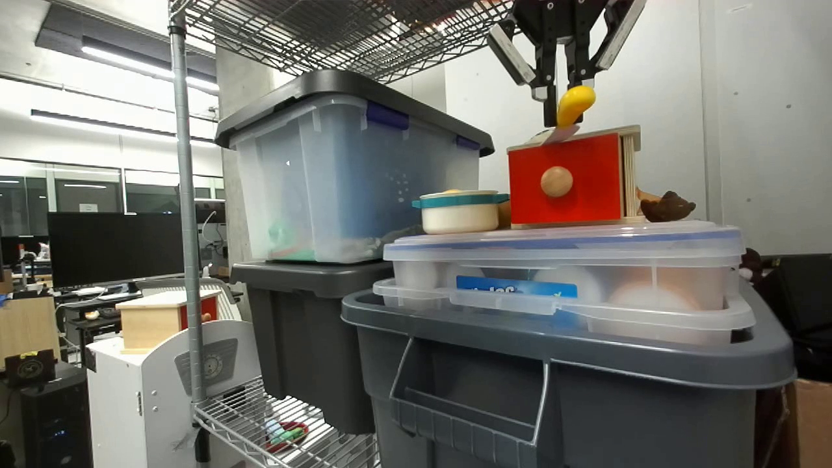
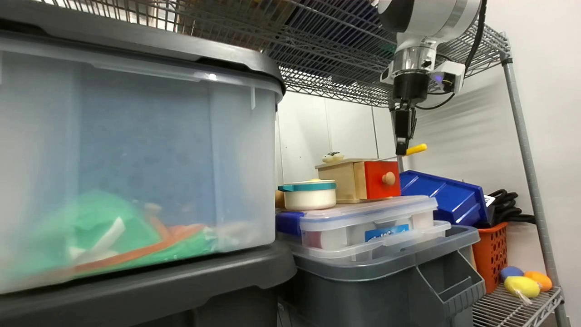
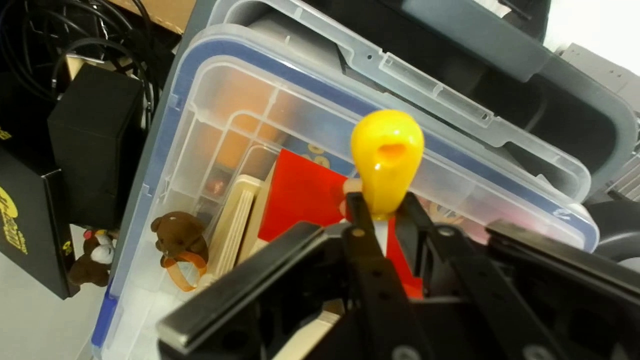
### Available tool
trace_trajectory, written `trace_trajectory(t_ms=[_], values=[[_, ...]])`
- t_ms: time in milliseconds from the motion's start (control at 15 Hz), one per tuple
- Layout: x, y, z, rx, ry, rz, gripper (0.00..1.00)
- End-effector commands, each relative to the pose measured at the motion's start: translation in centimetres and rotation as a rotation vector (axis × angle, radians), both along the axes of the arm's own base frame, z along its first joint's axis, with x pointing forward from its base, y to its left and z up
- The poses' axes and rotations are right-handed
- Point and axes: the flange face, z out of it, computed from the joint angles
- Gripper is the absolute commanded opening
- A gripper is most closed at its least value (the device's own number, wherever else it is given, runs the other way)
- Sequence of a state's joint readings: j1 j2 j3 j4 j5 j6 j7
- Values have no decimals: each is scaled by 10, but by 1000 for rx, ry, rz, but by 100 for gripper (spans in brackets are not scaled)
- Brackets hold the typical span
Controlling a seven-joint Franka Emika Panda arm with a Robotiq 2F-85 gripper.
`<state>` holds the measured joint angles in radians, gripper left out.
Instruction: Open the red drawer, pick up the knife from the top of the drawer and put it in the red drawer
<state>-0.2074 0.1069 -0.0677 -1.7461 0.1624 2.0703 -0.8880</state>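
Note:
The red drawer, with a round wooden knob, sits in a small pale wooden box. Whether its front stands slightly out I cannot tell. My gripper is shut on the knife, its fingers on either side of the yellow handle's base. In an exterior view the handle sticks out past the fingertips, away from the box. The pale blade points back over the box top, at about that height; whether it touches the top is unclear. Fingers hide part of it.
The box stands on a clear lidded tub above a dark grey bin. A small pot, a brown bear toy and a white toy piece are close by. A tall clear tub rises beside, under a wire shelf.

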Motion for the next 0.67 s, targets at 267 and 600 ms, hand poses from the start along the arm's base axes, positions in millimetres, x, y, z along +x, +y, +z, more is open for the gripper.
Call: trace_trajectory(t_ms=[267, 600], values=[[-19, 6, 0, 17, 8, 17, 5], [-28, 7, -7, 21, 21, 17, 5]])
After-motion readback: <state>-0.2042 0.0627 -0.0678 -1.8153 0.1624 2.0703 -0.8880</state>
